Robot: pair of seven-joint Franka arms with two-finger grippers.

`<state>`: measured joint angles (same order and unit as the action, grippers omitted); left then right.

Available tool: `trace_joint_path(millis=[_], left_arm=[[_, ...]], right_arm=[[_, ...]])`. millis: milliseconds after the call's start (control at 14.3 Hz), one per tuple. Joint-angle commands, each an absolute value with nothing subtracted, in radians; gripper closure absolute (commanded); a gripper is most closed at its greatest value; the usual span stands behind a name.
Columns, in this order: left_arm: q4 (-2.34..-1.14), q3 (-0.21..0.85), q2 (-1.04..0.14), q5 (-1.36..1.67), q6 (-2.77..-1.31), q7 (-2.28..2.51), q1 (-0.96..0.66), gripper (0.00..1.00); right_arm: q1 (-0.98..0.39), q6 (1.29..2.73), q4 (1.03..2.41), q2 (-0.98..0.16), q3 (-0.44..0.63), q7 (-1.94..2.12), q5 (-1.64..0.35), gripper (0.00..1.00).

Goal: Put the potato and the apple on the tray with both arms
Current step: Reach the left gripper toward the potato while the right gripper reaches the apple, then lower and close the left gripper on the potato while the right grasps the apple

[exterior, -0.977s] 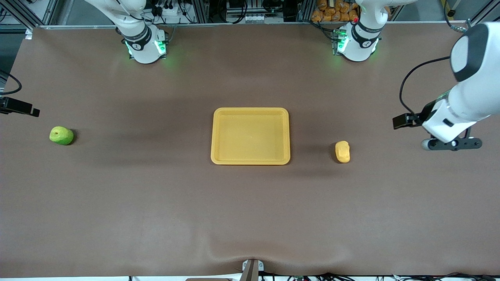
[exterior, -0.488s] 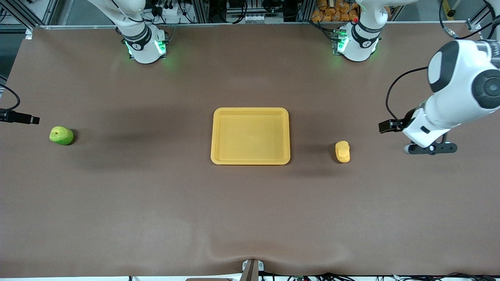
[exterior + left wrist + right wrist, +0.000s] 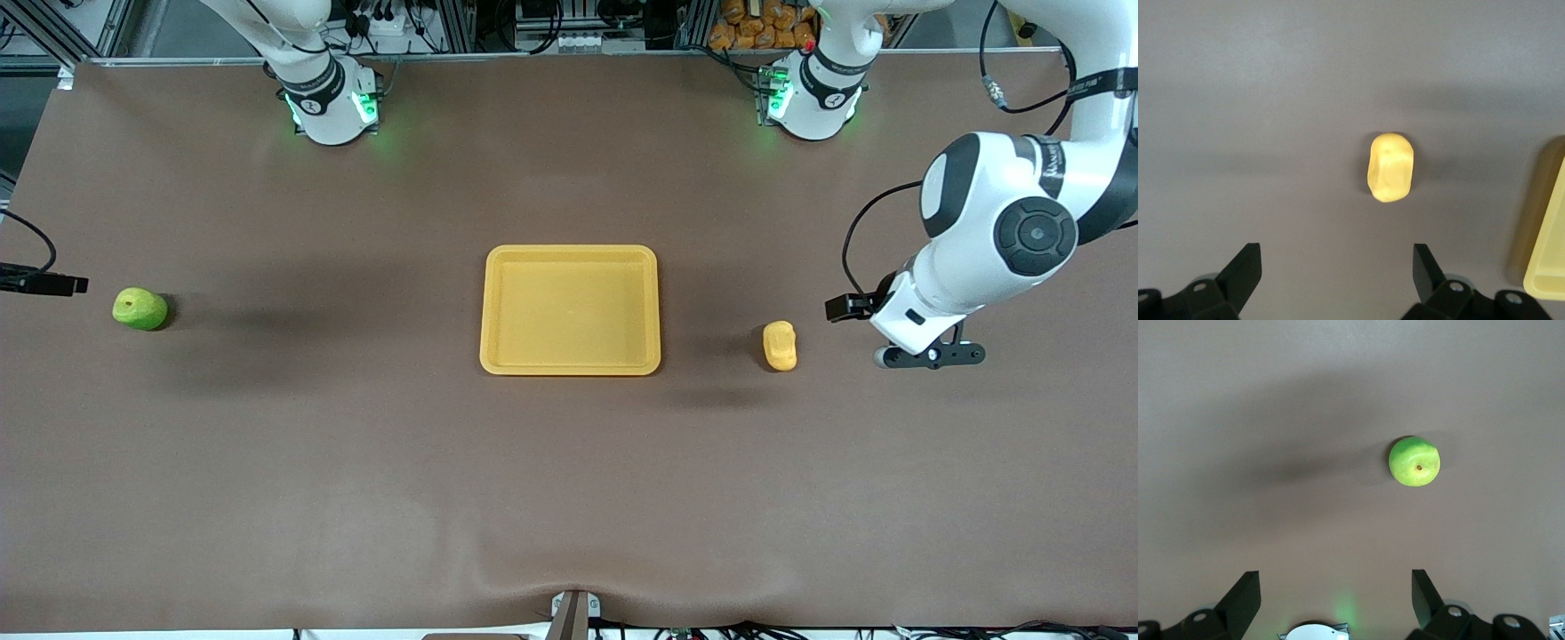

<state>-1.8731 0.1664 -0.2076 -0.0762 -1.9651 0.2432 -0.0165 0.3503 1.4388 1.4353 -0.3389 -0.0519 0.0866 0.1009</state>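
The yellow tray (image 3: pixel 570 311) lies in the middle of the table with nothing on it. The potato (image 3: pixel 780 346) lies on the table beside the tray, toward the left arm's end. The green apple (image 3: pixel 140 308) rests near the right arm's end. My left gripper (image 3: pixel 929 357) hangs open over bare table just past the potato. In the left wrist view the potato (image 3: pixel 1390 167) lies ahead of the open left gripper (image 3: pixel 1337 267), with the tray's rim (image 3: pixel 1546 233) at the edge. In the right wrist view the apple (image 3: pixel 1414 461) sits ahead of the open right gripper (image 3: pixel 1336 587).
Both arm bases (image 3: pixel 331 105) (image 3: pixel 813 102) glow green along the table's edge farthest from the front camera. A black part of the right arm's wrist (image 3: pixel 44 284) pokes in beside the apple. The brown table cover bulges slightly at the edge nearest the front camera (image 3: pixel 569 578).
The left arm has swung in from the table's end toward the potato, its gripper staying open. The black part of the right wrist has drifted slightly closer to the apple.
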Motion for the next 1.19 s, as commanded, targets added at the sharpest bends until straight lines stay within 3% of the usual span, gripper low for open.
trace_joint_path(millis=[0,209,837,1116], left_arm=[[-1.919,0.169,-0.193,-0.097,-2.016,0.267,-0.028,0.00],[-1.937,0.169,-0.207,-0.097,-2.051,0.268,-0.037,0.00],[-1.965,0.170,-0.241,-0.097,-2.109,0.299,-0.035,0.00],[-1.967,0.169,-0.279,-0.097,-2.115,0.333,-0.055,0.00]], right_arm=[[0.376,1.471,1.443,-0.377,-0.061,0.109,0.123,0.00],[0.411,1.567,1.511,-0.377,-0.061,0.181,0.121,0.00],[0.440,1.635,1.537,-0.422,-0.061,0.235,0.206,0.00],[0.480,1.729,1.609,-0.426,-0.061,0.277,0.206,0.00]])
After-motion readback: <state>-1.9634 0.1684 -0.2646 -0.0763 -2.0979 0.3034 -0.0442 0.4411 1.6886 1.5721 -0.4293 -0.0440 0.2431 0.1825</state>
